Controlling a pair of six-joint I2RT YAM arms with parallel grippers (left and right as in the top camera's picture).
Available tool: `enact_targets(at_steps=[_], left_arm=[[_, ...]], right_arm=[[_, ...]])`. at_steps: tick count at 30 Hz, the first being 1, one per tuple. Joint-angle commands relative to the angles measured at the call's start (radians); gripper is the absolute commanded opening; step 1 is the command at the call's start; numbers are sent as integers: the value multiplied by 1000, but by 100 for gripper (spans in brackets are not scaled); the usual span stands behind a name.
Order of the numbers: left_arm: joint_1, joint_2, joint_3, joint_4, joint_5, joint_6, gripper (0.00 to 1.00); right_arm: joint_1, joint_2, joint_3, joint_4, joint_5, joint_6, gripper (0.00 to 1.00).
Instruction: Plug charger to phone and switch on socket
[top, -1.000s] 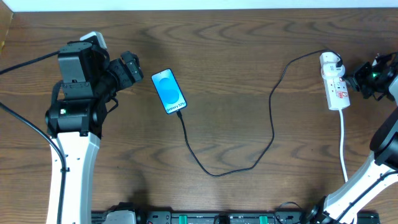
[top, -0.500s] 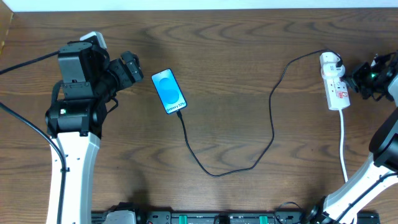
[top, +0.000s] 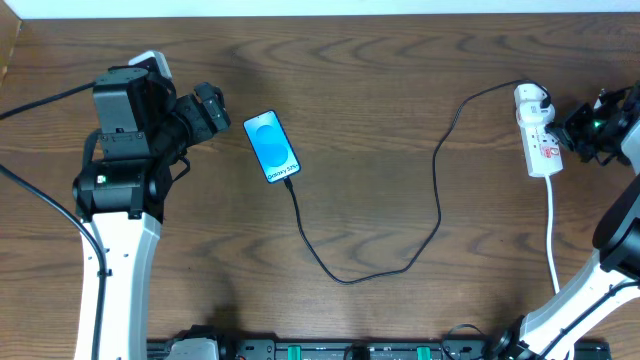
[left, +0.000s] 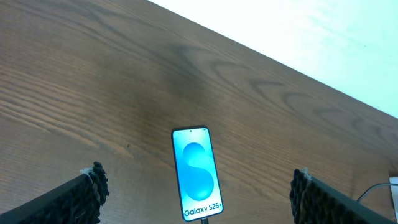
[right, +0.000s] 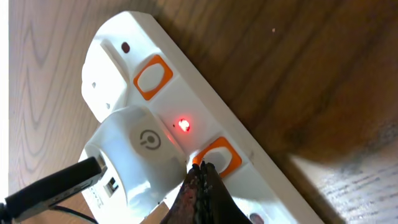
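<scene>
Tabletop (top: 380, 120), dk brown wood grain, phone (top: 272, 147) on it, white bg (top: 300, 7)

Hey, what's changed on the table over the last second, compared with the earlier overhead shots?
Nothing visibly changed. The right gripper stays shut with its tip at an orange switch on the socket, the left gripper stays open beside the phone, and the charger still runs into the phone's bottom end.
</scene>
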Motion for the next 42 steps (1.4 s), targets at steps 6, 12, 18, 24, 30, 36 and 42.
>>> enact_targets(at_steps=[6,12,18,24,30,36,42], left_arm=[[5,3,10,-1,-10,9,95],[5,3,10,-1,-10,9,95],[5,3,10,-1,-10,9,95],[5,3,10,-1,-10,9,95],[5,3,10,-1,-10,9,95],[5,3,10,-1,-10,9,95],[5,3,10,-1,-10,9,95]], right_arm=[[-88,-259,16,-102,71,-45,1],[-68,-488,16,-206,29,-158,4],[159,-691,16,-376,11,-357,9],[506,-766,16,-470,220,-417,50],[700,-765,16,-474,261,-412,99],[794,-765,16,-473,311,-484,99],[795,-765,16,-460,351,-493,99]])
